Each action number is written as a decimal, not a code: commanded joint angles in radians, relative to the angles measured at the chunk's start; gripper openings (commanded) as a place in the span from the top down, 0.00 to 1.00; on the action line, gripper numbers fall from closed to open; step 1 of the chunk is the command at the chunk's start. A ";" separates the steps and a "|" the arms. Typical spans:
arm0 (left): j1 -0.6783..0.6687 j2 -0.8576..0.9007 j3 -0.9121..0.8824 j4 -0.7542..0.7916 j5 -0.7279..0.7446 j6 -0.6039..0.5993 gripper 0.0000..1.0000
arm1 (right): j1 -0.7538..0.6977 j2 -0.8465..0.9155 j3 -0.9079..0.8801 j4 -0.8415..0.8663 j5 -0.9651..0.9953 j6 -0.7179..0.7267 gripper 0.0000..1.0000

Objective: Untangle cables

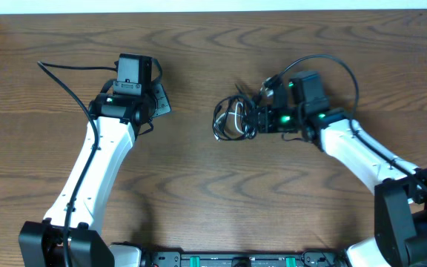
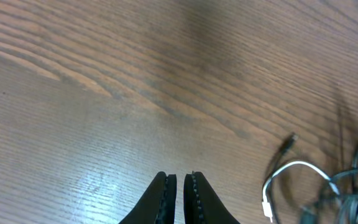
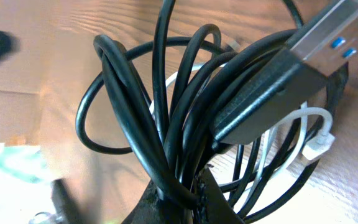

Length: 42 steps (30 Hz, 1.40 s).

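Observation:
The black cable [image 1: 219,122] and the white cable [image 1: 236,113] lie together in one tangled bundle at the table's middle. My right gripper [image 1: 256,119] is shut on several loops of the black cable [image 3: 135,118] and holds them bunched between its fingers [image 3: 182,194]. The black cable's USB plug [image 3: 278,81] lies across the loops. The white cable [image 3: 309,115] threads through them. My left gripper [image 1: 160,101] is shut and empty, well to the left of the bundle. In the left wrist view its fingers [image 2: 180,177] hover over bare wood, with the white cable [image 2: 291,167] at the lower right.
The thick black wire [image 1: 69,81] fixed to the left arm arcs over the table's back left. The right arm's own wire [image 1: 343,70] loops behind its wrist. The table's back edge [image 1: 213,10] runs along the top.

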 commanded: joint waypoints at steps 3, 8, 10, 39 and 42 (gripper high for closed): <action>0.002 0.033 -0.010 0.008 -0.024 0.033 0.88 | -0.093 -0.028 0.007 0.074 -0.495 -0.122 0.99; 0.002 0.058 -0.010 0.017 -0.022 0.034 0.89 | -0.097 -0.027 0.007 0.076 -0.634 -0.222 0.99; 0.002 0.066 -0.010 0.022 0.009 0.065 0.89 | -0.094 -0.026 0.007 0.076 -0.647 -0.248 0.99; 0.002 0.069 -0.010 0.019 0.561 0.550 0.89 | -0.095 -0.026 0.007 0.147 -0.447 0.037 0.99; 0.003 0.069 -0.010 0.020 0.560 0.552 0.89 | -0.095 -0.026 0.007 0.147 -0.430 0.035 0.99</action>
